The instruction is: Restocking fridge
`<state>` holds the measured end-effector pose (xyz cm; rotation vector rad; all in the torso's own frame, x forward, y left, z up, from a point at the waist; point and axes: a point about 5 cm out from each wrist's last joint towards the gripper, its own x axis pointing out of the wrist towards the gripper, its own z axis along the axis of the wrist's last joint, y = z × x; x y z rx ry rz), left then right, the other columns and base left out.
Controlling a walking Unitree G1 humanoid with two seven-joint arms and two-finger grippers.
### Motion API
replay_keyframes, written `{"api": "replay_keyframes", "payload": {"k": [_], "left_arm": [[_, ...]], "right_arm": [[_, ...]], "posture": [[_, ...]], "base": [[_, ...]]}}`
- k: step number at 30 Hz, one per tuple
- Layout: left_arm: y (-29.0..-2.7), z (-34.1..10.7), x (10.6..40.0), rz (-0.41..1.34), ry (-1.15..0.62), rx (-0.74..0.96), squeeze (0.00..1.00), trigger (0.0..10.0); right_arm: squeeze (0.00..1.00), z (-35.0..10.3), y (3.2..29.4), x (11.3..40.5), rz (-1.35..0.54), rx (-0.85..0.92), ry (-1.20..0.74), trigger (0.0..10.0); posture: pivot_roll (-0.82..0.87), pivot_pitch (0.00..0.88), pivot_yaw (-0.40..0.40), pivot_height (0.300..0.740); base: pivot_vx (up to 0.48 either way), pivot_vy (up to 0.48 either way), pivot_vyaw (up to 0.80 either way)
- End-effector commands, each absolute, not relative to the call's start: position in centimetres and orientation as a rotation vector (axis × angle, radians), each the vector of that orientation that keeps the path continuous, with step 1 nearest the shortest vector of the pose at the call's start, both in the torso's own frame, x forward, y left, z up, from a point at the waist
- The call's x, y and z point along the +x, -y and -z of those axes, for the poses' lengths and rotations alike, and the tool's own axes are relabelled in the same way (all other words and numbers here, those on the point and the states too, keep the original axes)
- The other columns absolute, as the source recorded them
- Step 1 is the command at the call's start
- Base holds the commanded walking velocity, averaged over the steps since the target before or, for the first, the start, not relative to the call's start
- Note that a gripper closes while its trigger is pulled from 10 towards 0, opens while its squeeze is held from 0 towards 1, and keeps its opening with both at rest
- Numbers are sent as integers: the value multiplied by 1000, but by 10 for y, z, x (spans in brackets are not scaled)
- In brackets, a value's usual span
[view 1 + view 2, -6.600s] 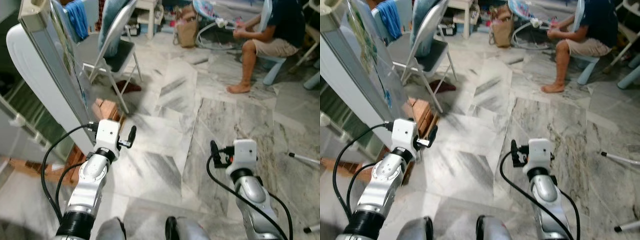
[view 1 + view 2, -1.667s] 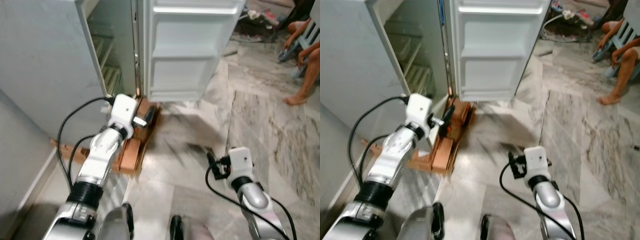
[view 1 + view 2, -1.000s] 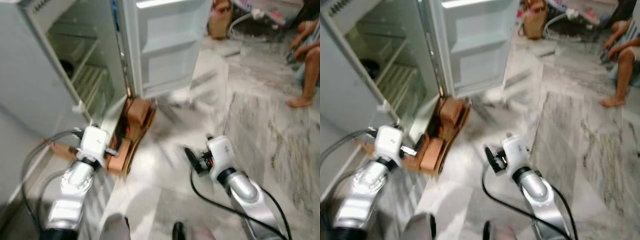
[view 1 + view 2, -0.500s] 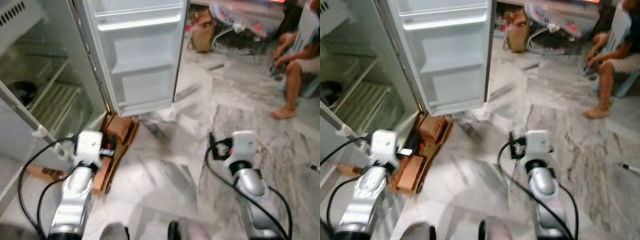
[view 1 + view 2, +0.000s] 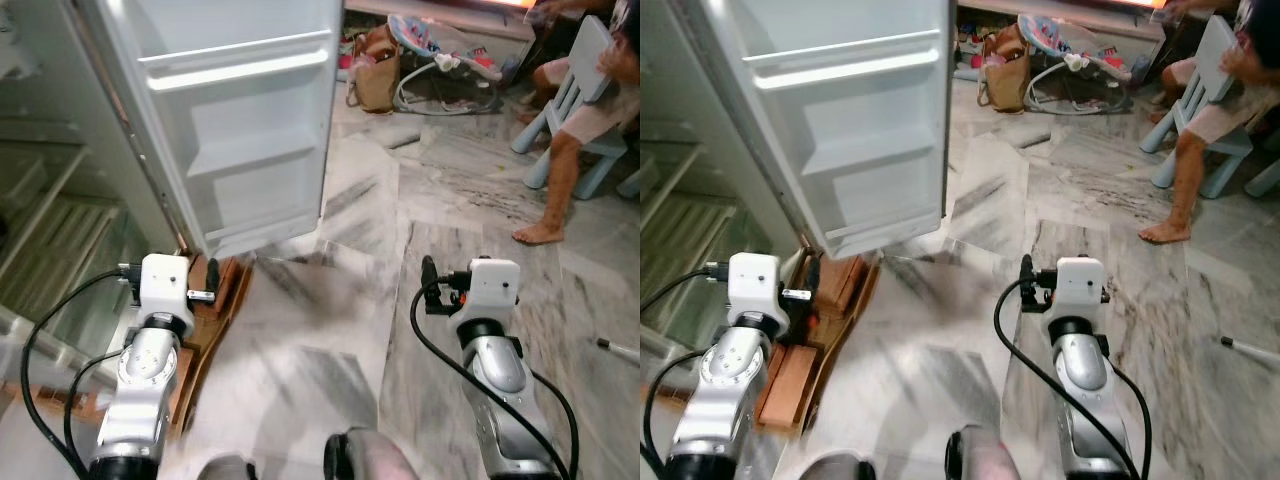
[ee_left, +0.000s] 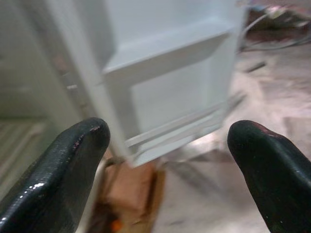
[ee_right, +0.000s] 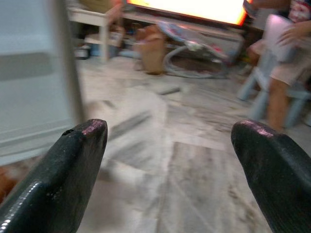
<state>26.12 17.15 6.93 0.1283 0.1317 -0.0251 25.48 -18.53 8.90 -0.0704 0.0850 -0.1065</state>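
Both grippers empty, fingers spread wide — left gripper (image 6: 167,170) low, facing fridge door (image 5: 235,130), right gripper (image 7: 170,170) over marble floor (image 5: 340,330), fridge (image 5: 60,230) standing open at left, seated person (image 5: 585,110) far right, brown bag (image 5: 375,70) beyond.

White fridge door (image 5: 240,120), pale and plain. Grey-veined marble floor (image 5: 450,200) streaked light and dark. Reddish-brown bricks (image 5: 835,285) under the fridge. Tan bag (image 5: 375,75) far off, light blue chair (image 5: 575,120) on the right, black fingers (image 6: 63,174).
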Motion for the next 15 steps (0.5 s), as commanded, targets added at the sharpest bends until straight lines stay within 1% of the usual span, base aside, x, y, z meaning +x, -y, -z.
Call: {"api": "replay_keyframes", "payload": {"k": [1, 4, 5, 6, 9, 15], "left_arm": [[-176, -73, 262, 12, -117, 143, 0, 10000], [-172, -77, 265, 31, -104, 139, 0, 10000], [-172, -77, 265, 32, -104, 140, 0, 10000], [-172, -76, 265, 32, -105, 142, 0, 10000], [-172, -76, 266, 32, -106, 141, 0, 10000], [-172, -76, 266, 30, -103, 137, 0, 10000]], "right_arm": [[0, -90, 184, 254, 108, -32, -89, 10000], [0, -92, 180, 258, 81, -19, -83, 10000], [0, -92, 180, 258, 83, 11, -77, 10000], [0, -92, 181, 259, 91, 38, -69, 10000], [0, -94, 181, 261, 79, 16, -62, 10000], [0, -96, 183, 264, 82, 31, -61, 10000]], "posture": [[7, 107, -55, 740], [3, 109, -54, 740], [3, 109, -54, 740], [2, 110, -54, 740], [-1, 112, -55, 740], [0, 115, -61, 740]], "base": [[405, -251, 0], [349, -326, 0], [330, -345, -494], [326, -349, -800], [326, -349, -800], [322, -352, -800]]}}
